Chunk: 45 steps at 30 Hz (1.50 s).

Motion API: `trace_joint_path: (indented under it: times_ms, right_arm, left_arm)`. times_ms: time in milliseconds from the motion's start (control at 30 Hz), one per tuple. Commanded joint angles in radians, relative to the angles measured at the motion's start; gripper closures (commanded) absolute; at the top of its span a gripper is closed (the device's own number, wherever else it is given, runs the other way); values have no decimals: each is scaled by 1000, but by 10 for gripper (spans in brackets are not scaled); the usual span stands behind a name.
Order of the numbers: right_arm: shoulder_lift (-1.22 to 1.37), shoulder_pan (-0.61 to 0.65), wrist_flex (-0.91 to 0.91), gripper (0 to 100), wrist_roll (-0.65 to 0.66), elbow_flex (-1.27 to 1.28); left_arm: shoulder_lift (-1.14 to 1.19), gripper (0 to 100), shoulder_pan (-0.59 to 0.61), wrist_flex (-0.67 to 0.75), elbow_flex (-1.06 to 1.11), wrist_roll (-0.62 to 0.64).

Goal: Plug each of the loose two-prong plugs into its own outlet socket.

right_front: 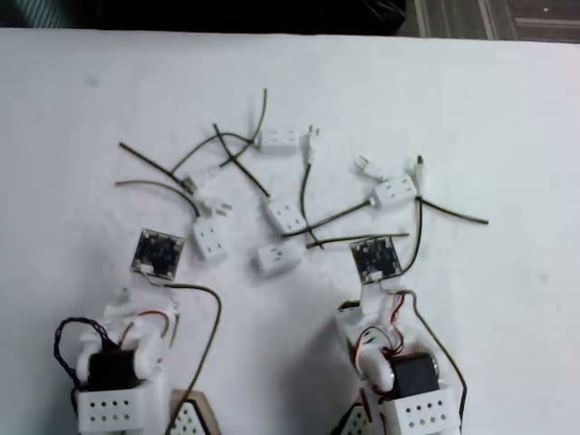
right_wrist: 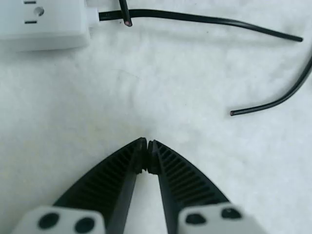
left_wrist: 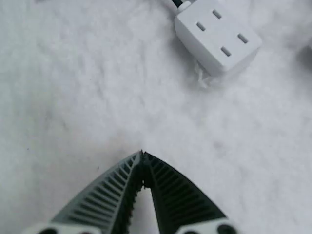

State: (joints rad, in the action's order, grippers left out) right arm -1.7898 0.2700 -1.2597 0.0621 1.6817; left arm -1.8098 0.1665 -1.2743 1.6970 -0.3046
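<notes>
White plugs [right_front: 217, 207] lie unplugged on the counter [right_front: 72, 109], so I'm starting: left fingers [left_wrist: 117, 195] and right fingers [right_wrist: 119, 180] clenched empty, needing to open over one.

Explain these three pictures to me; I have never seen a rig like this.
Two small robot arms sit side by side at a white table. The high view looks down from above, with the left arm and the right arm at the near edge. The other two pictures come from a camera on each wrist, looking out past that arm's gripper. The left gripper and the right gripper are both shut and hold nothing. On the table lie white outlet blocks, small plugs and short dark cords.
</notes>
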Motion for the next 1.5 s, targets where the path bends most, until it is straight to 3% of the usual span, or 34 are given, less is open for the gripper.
trace_joint_path:
  times_ms: [0,1067,1267,1367,1467]
  right_arm:
    - [-7,-5,-7,980,0,9]
    - [-7,-1,-7,980,0,9]
    - [-8,-1,-7,980,-2,8]
    - [-8,-33,-12,978,2,-17]
    - [-8,-142,-47,978,3,-95]
  left_arm:
    - [-2,976,1,-3,-3,9]
    - [-2,976,2,-2,-6,9]
    - [-2,976,7,-6,-91,6]
    - [-2,976,8,-9,-158,6]
    - [-2,976,18,0,-187,9]
